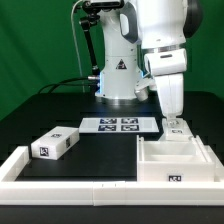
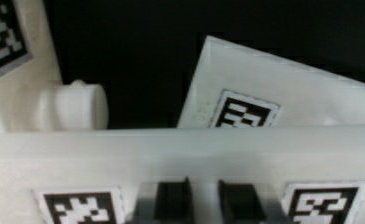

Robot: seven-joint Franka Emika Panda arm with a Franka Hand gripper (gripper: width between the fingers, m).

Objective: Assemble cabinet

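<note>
The cabinet shell [image 1: 176, 162], a large white box with compartments and a tag on its front, stands at the exterior view's right. My gripper [image 1: 178, 124] comes straight down on a white tagged piece behind the shell. In the wrist view my two dark fingers [image 2: 168, 202] stand close together with a thin strip of this white tagged piece [image 2: 90, 160] between them, so the gripper [image 2: 198, 202] is shut on that piece. A round white peg [image 2: 72, 105] sticks out of the shell beside it. A small white tagged drawer block [image 1: 55, 144] lies at the exterior view's left, away from the gripper.
The marker board [image 1: 120, 125] lies in front of the robot base, and a tilted white tagged sheet [image 2: 250, 100] in the wrist view may be part of it. A long low white border rail [image 1: 60, 186] runs along the table's front and left.
</note>
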